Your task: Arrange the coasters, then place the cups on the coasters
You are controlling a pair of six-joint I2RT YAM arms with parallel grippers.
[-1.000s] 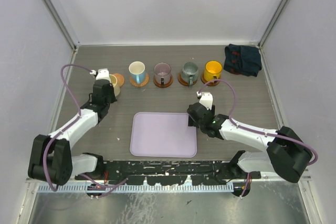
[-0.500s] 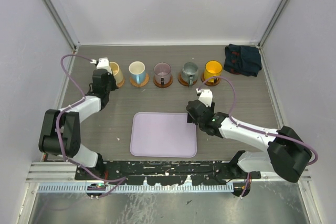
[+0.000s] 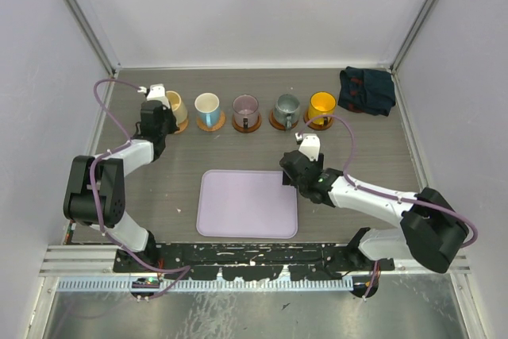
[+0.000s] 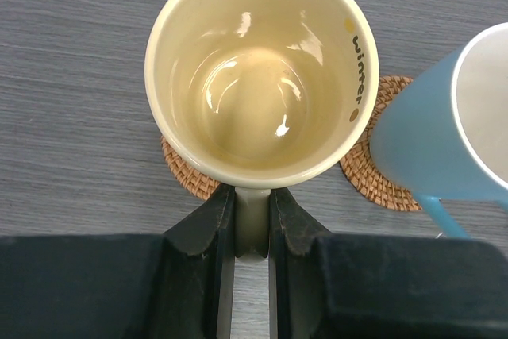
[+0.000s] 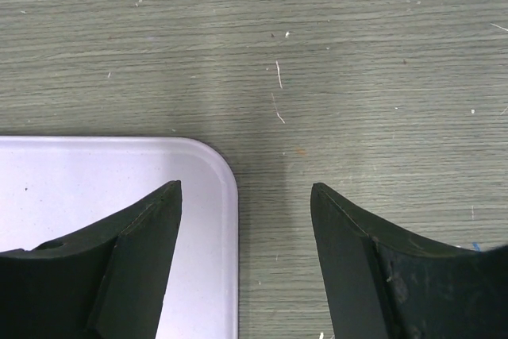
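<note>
The grey wood-grain desk [image 3: 159, 188] sits inside a white-walled booth. My left tool [image 4: 252, 220] is clamped on the handle of the cream-yellow cup [image 4: 262, 69], one finger on either side. The cup stands upright directly ahead of the tool, over a woven coaster [image 4: 189, 176] whose edge peeks out just past the fingertips. I cannot tell whether the cup's base rests on it or hangs just above. Just right of that tool the blue cup [image 4: 421, 148], white inside, stands on a second coaster [image 4: 373, 184], close beside the cream-yellow cup; whether they touch I cannot tell. Further to that side, seen from overhead, stand the purple cup [image 3: 245, 106], the grey-green cup [image 3: 286, 105] and the yellow-orange cup [image 3: 322, 104], each on its own disc. My right tool [image 5: 246, 196] hangs with jaws apart and nothing between them. The lavender tray [image 5: 79, 188] has its rounded corner under the left finger, and bare desk lies under the right. A dark folded cloth [image 3: 367, 90] lies well beyond that tool, off to its right.
</note>
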